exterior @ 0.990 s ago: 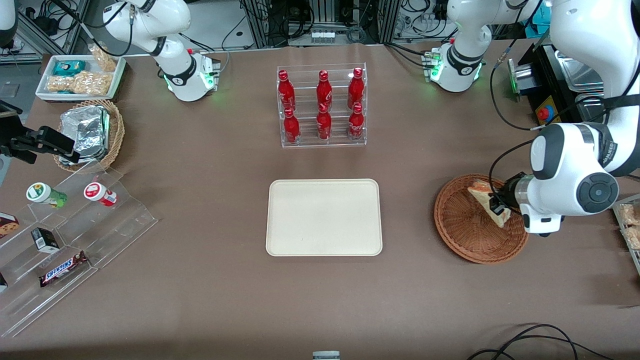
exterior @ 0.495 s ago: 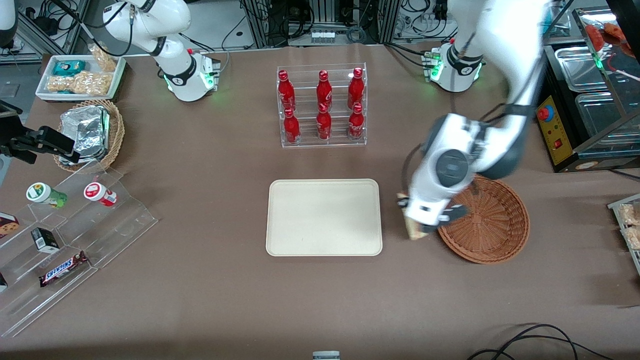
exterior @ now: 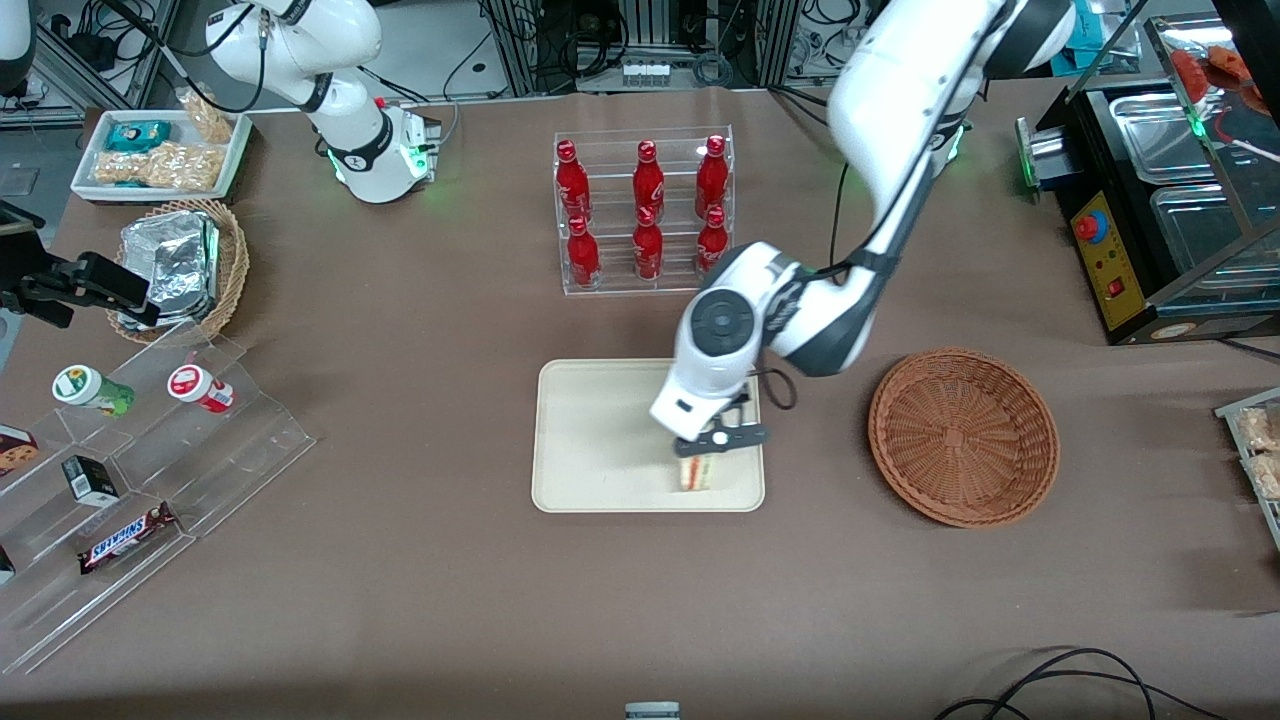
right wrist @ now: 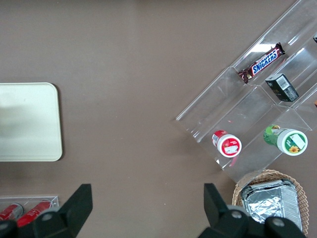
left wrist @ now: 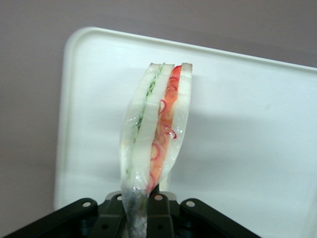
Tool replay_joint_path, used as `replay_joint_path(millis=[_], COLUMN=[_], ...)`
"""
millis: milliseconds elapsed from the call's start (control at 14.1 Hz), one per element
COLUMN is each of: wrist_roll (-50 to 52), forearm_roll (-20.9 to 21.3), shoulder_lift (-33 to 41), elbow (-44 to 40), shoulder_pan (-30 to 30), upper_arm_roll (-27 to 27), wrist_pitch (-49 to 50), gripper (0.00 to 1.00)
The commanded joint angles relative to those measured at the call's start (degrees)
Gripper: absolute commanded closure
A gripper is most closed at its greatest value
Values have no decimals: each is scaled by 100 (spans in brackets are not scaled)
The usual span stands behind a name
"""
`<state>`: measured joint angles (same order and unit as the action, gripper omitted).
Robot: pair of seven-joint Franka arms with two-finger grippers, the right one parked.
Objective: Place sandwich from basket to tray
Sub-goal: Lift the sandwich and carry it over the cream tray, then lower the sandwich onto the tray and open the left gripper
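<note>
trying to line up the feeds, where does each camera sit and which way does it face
Front view: high above the table edge facing the arms, looking down; shows both arms, the gripper holding the sandwich over the tray, the basket toward the working arm's end.
Left wrist view: on the working wrist, looking along the fingers at the sandwich and tray.
Right wrist view: on the parked wrist, looking down; its own fingers show, plus the tray's end.
All three share the tray.
</note>
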<state>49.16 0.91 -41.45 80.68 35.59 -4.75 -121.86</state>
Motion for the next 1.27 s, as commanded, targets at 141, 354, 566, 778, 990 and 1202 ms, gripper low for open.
replay_joint_path(millis=[141, 354, 566, 778, 990, 1202], wrist_roll=[278, 410, 559, 577, 525, 52], forearm_roll=[32, 6, 14, 14, 119, 190], shoulder_lift=[-565, -653, -662, -121, 785, 1227], elbow=[-799, -773, -755, -590, -308, -254], shoulder_pan=[343, 448, 448, 422, 326, -165], upper_arm_roll=[62, 53, 53, 62, 106, 132], wrist_pitch=[66, -162, -198, 160, 1029, 1629], gripper=[91, 89, 0, 0, 0, 0])
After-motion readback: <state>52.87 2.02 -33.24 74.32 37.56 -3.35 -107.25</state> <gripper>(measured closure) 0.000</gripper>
